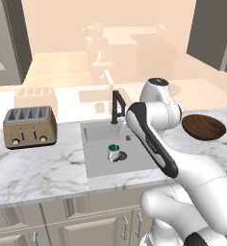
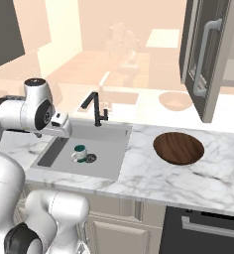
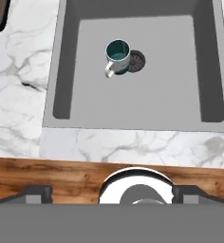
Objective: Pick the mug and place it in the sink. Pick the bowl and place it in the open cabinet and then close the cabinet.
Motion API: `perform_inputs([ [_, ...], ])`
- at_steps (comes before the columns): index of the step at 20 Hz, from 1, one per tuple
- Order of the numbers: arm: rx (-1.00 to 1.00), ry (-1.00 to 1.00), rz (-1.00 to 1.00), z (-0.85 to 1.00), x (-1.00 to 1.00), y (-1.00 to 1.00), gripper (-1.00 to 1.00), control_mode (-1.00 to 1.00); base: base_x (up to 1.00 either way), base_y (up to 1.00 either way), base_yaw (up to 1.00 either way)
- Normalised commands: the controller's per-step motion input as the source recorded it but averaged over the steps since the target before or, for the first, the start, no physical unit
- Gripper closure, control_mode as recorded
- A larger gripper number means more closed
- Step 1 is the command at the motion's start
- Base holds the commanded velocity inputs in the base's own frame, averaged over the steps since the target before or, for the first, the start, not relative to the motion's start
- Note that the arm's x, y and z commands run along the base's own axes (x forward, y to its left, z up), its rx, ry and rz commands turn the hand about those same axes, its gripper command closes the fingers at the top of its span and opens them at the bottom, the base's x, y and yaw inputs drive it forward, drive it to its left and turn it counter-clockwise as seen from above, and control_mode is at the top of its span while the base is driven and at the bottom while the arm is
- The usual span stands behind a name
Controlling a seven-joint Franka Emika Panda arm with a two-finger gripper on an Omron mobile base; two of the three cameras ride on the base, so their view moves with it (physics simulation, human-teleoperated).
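The sink [image 1: 98,163] basin lies open from above, with the mug [image 1: 114,152] upright beside the drain and the black faucet [image 1: 117,107] standing at its back edge. Toward the desk's [image 2: 153,178] right end, the bowl [image 2: 179,148] sits with bare marble around it, under the open cabinet [image 2: 208,54] door.

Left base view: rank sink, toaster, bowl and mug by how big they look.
1. sink
2. toaster
3. bowl, clearly smaller than the toaster in apparent size
4. mug, clearly smallest
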Motion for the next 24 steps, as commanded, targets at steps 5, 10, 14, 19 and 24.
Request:
perform_inputs([
  [5, 0.0, -0.04, 0.18, 0.0, -0.1, -0.08, -1.0, -1.0, 0.0, 0.0, 0.0],
  [10, -0.03, -0.16, 0.05, 0.01, -0.26, -0.02, -1.0, -1.0, 0.0, 0.0, 0.0],
  [14, -0.04, -0.18, 0.0, 0.0, -0.28, 0.0, -1.0, -1.0, 0.0, 0.0, 0.0],
  [19, 0.0, -0.07, -0.04, 0.0, -0.17, -0.01, -1.0, -1.0, 0.0, 0.0, 0.0],
  [24, 0.03, 0.0, -0.04, 0.0, -0.12, -0.11, -1.0, -1.0, 0.0, 0.0, 0.0],
])
